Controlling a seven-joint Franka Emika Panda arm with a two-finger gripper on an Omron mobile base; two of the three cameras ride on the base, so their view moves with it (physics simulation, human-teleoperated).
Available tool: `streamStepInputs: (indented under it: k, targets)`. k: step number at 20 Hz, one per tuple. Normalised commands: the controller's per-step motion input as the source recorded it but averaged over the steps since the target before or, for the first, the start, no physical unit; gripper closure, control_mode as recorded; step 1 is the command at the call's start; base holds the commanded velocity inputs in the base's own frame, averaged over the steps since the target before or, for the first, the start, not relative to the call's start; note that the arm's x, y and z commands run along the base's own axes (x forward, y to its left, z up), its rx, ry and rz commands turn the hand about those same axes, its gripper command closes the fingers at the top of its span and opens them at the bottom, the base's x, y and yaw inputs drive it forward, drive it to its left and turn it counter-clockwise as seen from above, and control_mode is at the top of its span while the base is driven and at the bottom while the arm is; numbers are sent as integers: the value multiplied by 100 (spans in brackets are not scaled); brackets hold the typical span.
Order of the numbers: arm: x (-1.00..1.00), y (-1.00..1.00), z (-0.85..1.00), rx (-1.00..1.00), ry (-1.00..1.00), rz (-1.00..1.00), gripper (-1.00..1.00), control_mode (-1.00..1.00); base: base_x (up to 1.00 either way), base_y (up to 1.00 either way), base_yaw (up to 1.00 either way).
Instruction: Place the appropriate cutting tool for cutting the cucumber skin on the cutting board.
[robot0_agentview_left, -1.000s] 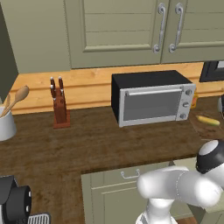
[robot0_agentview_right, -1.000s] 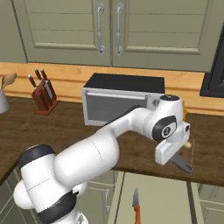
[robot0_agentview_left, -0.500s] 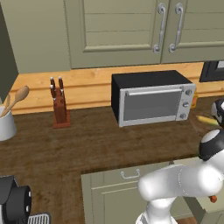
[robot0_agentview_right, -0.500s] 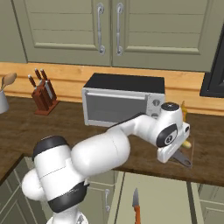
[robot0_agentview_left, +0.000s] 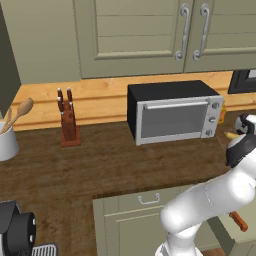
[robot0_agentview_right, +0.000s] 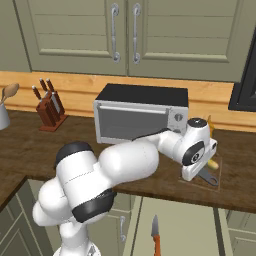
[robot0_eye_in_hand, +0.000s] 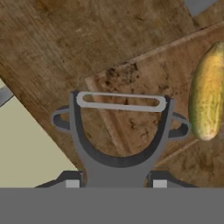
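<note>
In the hand view my gripper (robot0_eye_in_hand: 116, 181) is shut on the cutting tool (robot0_eye_in_hand: 118, 166), a dark grey Y-shaped peeler with its blade pointing away from me. It is held just above the cutting board (robot0_eye_in_hand: 166, 74), near the board's corner. The yellowish-green cucumber (robot0_eye_in_hand: 210, 96) lies on the board to the right of the blade, apart from it. In the right base view the gripper (robot0_agentview_right: 198, 172) points down at the cutting board (robot0_agentview_right: 190, 181), with the cutting tool (robot0_agentview_right: 209, 177) sticking out low over it and the cucumber (robot0_agentview_right: 213, 163) just behind.
A toaster oven (robot0_agentview_right: 140, 117) stands on the counter just left of the board. A knife block (robot0_agentview_right: 49, 105) and a holder with wooden spoons (robot0_agentview_left: 10, 135) are far left. An orange-handled knife (robot0_agentview_right: 155, 235) lies on the lower surface before the counter.
The arm's elbow and shoulder have swung over, while the hand with the peeler has stayed over the board, edging slightly farther back.
</note>
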Motion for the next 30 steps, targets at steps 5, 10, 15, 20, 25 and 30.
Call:
streamStepInputs:
  k: [5, 10, 15, 20, 25, 30]
  targets:
    - [46, -9, -20, 6, 2, 0, 100, -100, 0, 0, 0]
    - [36, -3, -38, 1, 2, 0, 100, -100, 0, 0, 0]
    - [21, -9, -45, 0, 0, 0, 100, -100, 0, 0, 0]
    - [1, -2, -40, 0, 0, 0, 100, -100, 0, 0, 0]
    - [0, 0, -35, 0, -1, 0, -100, -100, 0, 0, 0]
    - [-3, 0, -3, 1, -6, 0, -100, -100, 0, 0, 0]
